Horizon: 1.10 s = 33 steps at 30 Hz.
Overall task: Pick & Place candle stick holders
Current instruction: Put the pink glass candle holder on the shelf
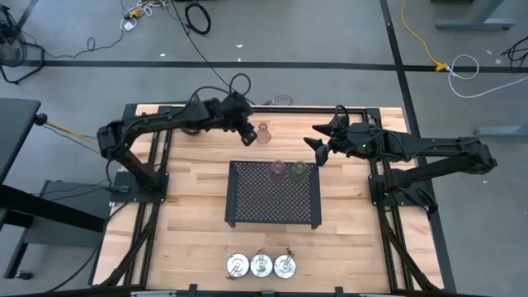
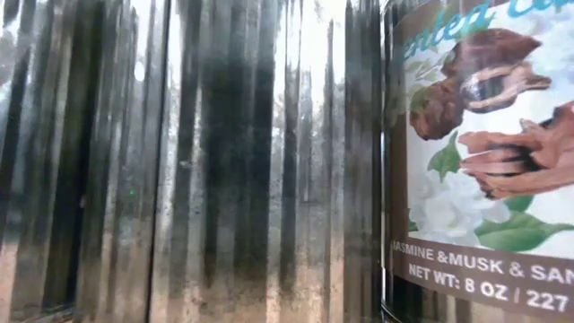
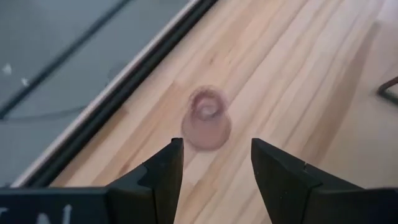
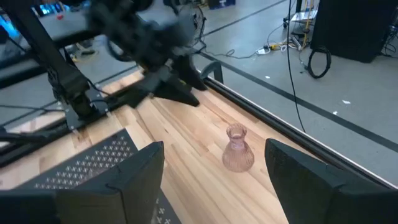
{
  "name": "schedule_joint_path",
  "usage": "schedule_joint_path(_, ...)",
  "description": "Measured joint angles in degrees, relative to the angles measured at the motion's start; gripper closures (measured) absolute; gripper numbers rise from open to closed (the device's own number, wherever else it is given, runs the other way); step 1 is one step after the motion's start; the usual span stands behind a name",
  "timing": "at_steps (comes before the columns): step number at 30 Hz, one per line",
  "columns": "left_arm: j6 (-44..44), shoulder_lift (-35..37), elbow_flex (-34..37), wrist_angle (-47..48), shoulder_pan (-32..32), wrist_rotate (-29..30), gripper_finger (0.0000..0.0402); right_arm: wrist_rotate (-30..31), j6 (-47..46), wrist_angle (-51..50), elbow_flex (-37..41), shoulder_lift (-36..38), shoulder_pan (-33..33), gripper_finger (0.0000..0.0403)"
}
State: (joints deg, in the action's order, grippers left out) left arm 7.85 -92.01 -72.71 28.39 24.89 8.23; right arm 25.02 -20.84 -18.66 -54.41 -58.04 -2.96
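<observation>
Left gripper (image 1: pixel 247 137) hovers just beside the pink glass holder (image 1: pixel 263 133) on the counter (image 1: pixel 190 214), fingers parted, empty (right gripper (image 1: pixel 318 151) likewise spread wide).

Low view for you: a candle jar's label (image 2: pixel 484 152) right at the lens reads "JASMINE & MUSK & SAN…" and "NET WT: 8 OZ / 227".

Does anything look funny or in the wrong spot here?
Nothing is spilled or broken. One pink glass holder stands alone on the wood near the table's far edge, while another pink one and a green one stand on the black tray. The low view is blocked by a candle jar label.
</observation>
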Motion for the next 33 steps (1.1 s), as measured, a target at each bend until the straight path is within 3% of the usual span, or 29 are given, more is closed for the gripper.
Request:
schedule_joint_path(4,-0.78,-3.46,-0.02,-1.87,2.61,-5.54,0.0209,0.0,-1.14,0.15,0.0,0.0,0.0,0.0124)
schedule_joint_path(13,-1.1,-9.43,0.0,-8.1,2.87,-11.2,0.0209,1.07,-2.63,-0.06,0.0,0.0,0.0,0.0124)
schedule_joint_path(22,-2.59,-13.04,0.0,-9.99,2.23,-11.68,0.0209,1.44,-2.65,-0.33,0.0,0.0,0.0,0.0124)
schedule_joint_path(28,-2.98,-15.17,0.02,-11.68,2.12,-6.81,0.0209,1.5,-2.65,-0.35,0.0,0.0,0.0,0.0124)
schedule_joint_path(33,-3.16,-15.54,0.02,-11.8,2.31,-6.53,0.0209,1.05,-2.65,-0.5,0.0,0.0,0.0,0.0124)
